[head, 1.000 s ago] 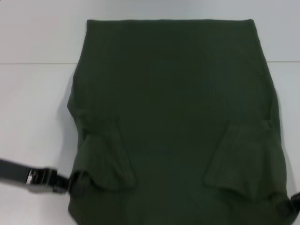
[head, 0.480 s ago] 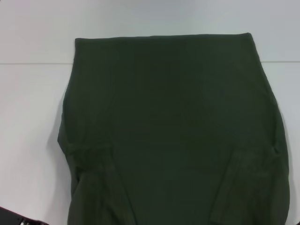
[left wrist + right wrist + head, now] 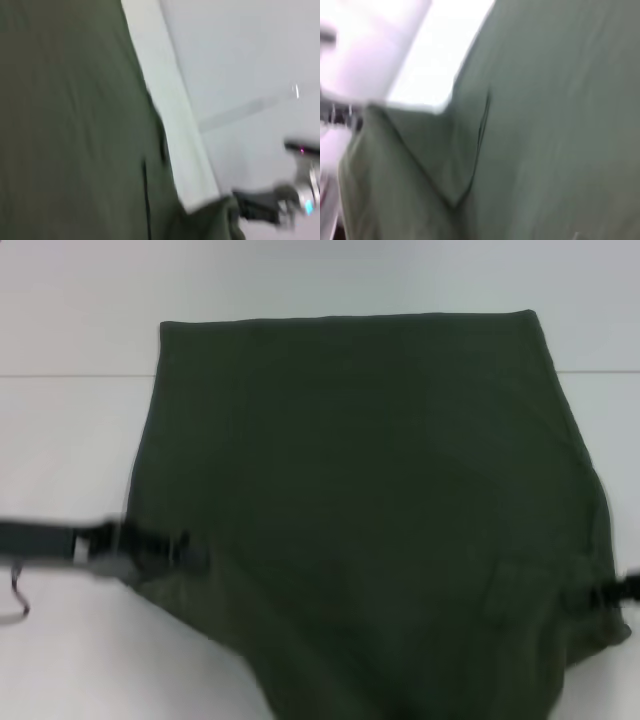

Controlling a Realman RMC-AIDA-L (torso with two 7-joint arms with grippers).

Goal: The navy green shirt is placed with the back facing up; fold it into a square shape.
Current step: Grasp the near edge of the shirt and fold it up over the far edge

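Head view first: the shirt (image 3: 360, 500) fills most of the white table (image 3: 70, 440), dark olive, its far hem running straight across the back and lying flat. Nearer the robot the cloth is no longer flat; its near edge sags in a curve, lifted at both side edges and hanging lowest towards the middle.

On the left, the left gripper (image 3: 185, 552) reaches in from the table's left side and meets the shirt's left edge, the black tips right at the fabric where the edge is raised. It looks clamped on that edge, with the cloth pulled up to it, though motion blur hides the fingers themselves.

Over on the right, the right gripper (image 3: 605, 592) sits at the shirt's right edge, near the picture's border, with the fabric bunched and raised around it; it appears closed on the cloth too.

Left wrist view: the shirt (image 3: 75, 125) covers the near half, a seam line running down it, white table (image 3: 240, 60) beyond. Farther off, the right gripper (image 3: 260, 205) shows at the shirt's far corner, dark fingers touching the fabric.

Right wrist view: green cloth (image 3: 545, 125) nearly everywhere, a folded ridge crossing it, and a blurred dark shape at the far edge that I cannot make out.
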